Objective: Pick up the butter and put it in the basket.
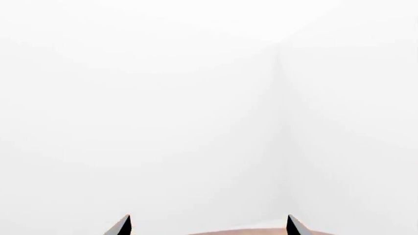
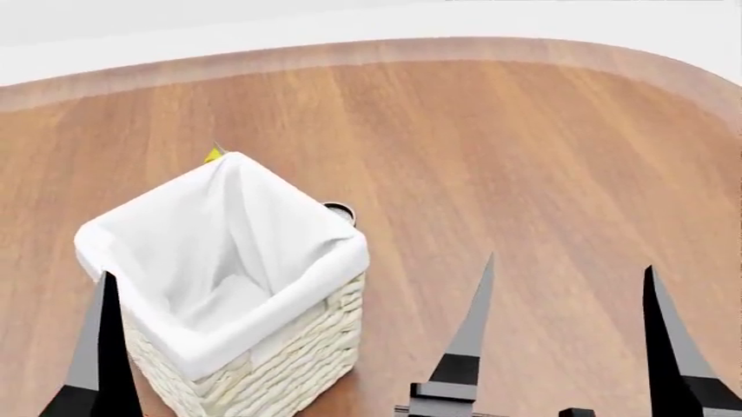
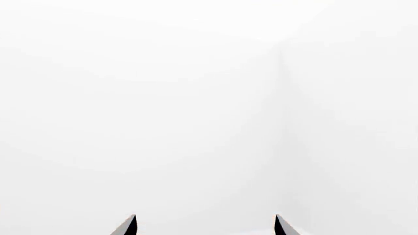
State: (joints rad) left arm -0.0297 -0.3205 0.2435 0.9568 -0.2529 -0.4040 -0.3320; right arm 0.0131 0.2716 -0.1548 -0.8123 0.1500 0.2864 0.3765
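Note:
The basket (image 2: 249,347), tall, cream wicker with a white cloth liner over its rim, stands on the wooden table (image 2: 499,139) at the near left. I look down into its liner and see nothing inside. The butter is out of view in every frame. My right gripper (image 2: 568,262) is open to the right of the basket, its two fingers pointing away over bare wood. One finger (image 2: 102,347) of my left gripper shows just left of the basket. In the wrist views the left gripper (image 1: 207,226) and right gripper (image 3: 205,225) stand open, facing white walls.
A small yellow tip (image 2: 214,155) pokes out behind the basket's far corner. A dark round rim (image 2: 340,211) shows behind its right corner. The table's curved far edge (image 2: 383,48) runs across the back, with white floor beyond.

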